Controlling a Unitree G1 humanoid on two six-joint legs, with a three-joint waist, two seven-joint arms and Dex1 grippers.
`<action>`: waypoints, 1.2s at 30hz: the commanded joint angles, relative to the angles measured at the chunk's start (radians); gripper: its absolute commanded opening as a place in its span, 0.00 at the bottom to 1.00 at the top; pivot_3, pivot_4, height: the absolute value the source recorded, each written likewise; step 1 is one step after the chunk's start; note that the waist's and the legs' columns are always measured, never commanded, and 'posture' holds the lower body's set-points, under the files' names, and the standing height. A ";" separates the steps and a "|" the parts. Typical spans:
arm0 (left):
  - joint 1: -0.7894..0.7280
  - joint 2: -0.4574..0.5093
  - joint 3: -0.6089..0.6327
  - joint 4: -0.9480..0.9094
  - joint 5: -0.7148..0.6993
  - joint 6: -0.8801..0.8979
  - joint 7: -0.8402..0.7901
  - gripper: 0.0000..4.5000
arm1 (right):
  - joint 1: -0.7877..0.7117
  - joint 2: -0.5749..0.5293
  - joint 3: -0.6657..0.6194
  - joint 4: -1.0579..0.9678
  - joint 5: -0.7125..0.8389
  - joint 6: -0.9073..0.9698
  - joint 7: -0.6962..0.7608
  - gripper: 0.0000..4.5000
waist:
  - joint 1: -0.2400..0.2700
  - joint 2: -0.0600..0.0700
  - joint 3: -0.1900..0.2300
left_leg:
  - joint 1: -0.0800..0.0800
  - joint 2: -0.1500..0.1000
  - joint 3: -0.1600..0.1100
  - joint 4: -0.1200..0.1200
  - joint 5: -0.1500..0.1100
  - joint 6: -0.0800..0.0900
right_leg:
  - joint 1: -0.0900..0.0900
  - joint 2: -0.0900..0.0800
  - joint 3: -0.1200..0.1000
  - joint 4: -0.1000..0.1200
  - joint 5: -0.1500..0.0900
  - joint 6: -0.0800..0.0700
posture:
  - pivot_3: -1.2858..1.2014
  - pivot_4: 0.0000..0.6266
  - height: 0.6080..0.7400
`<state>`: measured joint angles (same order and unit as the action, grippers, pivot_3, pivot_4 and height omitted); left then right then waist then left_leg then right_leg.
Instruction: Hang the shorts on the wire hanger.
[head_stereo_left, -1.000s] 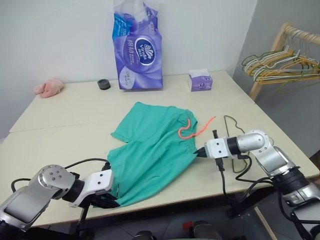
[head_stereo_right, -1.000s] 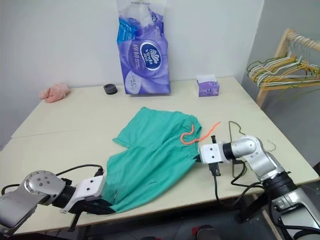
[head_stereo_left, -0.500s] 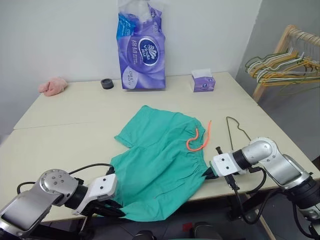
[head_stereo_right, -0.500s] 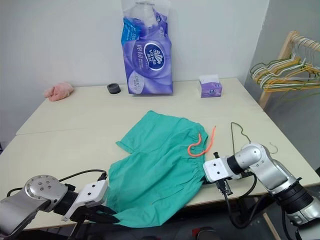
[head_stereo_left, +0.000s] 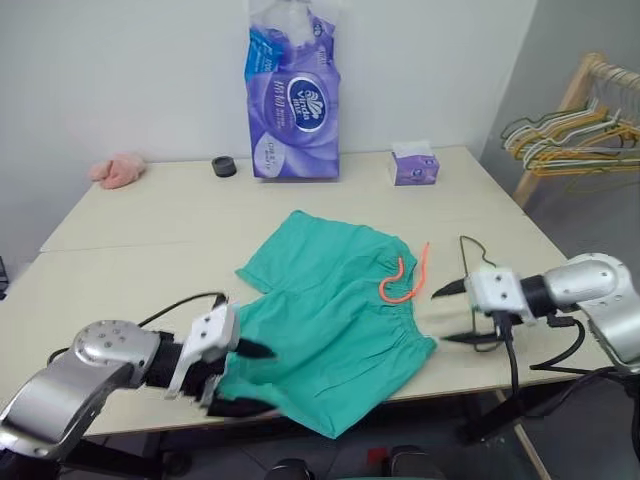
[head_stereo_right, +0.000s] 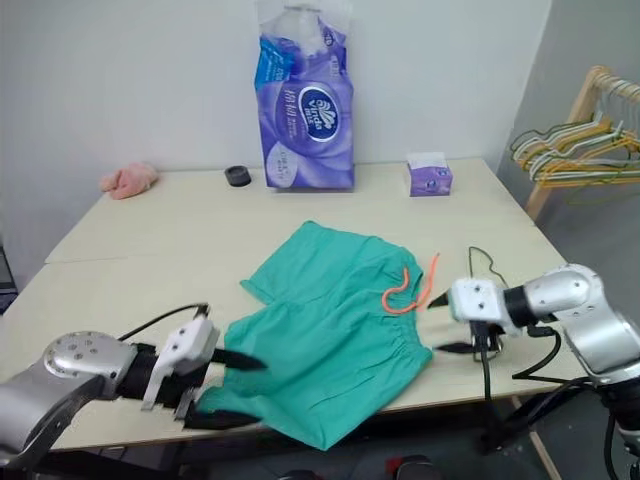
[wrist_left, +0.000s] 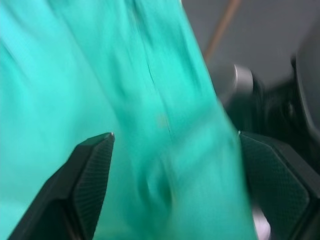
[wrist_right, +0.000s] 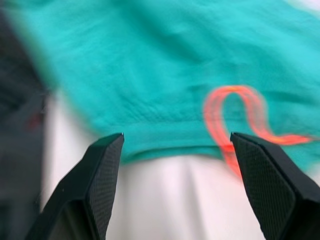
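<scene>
left eye view: crumpled soft teal shorts (head_stereo_left: 335, 315)

Teal-green shorts (head_stereo_left: 335, 315) with orange drawstring (head_stereo_left: 408, 281), purple tissue pack (head_stereo_left: 294, 105), pink cloth (head_stereo_left: 118, 169), beige table (head_stereo_left: 130, 250)

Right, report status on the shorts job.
Left gripper and right gripper open, holding nothing. Shorts flat on table, one edge overhanging. Wire hanger bare behind right gripper.

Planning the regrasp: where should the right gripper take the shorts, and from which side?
Take the shorts at the elastic waistband edge, coming from the robot's right. That gathered edge faces the open right gripper and lies flat on the table, beside the orange drawstring.
</scene>
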<state>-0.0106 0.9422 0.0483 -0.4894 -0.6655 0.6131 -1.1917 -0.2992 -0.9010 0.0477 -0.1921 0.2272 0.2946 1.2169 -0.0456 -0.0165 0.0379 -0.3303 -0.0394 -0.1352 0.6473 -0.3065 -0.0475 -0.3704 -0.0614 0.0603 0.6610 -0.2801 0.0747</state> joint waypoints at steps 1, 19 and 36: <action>-0.065 -0.025 0.030 -0.079 -0.128 0.091 0.057 0.90 | 0.086 0.095 -0.188 -0.045 0.097 0.202 -0.222 0.82 | 0.001 -0.002 -0.001 | 0.000 0.000 0.000 0.000 0.000 0.000 | 0.000 0.000 0.000 0.000 0.000 0.000 | 0.48 0.00 1.00; -0.228 -0.201 -0.195 0.177 0.201 -0.194 0.065 0.90 | 0.131 0.460 -0.404 0.046 -0.070 0.574 -0.989 0.82 | -0.047 0.006 -0.003 | 0.001 0.000 0.004 -0.002 -0.001 -0.001 | -0.002 0.002 0.006 0.000 0.000 0.000 | 0.45 0.00 1.00; -0.411 -0.300 -0.163 0.237 0.235 -0.181 0.172 0.90 | 0.021 0.435 -0.292 0.187 -0.067 0.546 -0.936 0.82 | -0.073 0.007 -0.003 | 0.000 0.000 0.002 -0.002 -0.001 -0.001 | -0.002 0.002 0.005 -0.001 0.000 -0.001 | 0.46 0.00 1.00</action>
<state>-0.3952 0.6468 -0.1415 -0.2544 -0.4475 0.4576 -1.0389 -0.2491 -0.4559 -0.2473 0.0204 0.1573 0.8469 0.2789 -0.1183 -0.0098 0.0353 -0.3303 -0.0392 -0.1333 0.6453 -0.3078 -0.0486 -0.3722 -0.0593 0.0651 0.6595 -0.2804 0.0741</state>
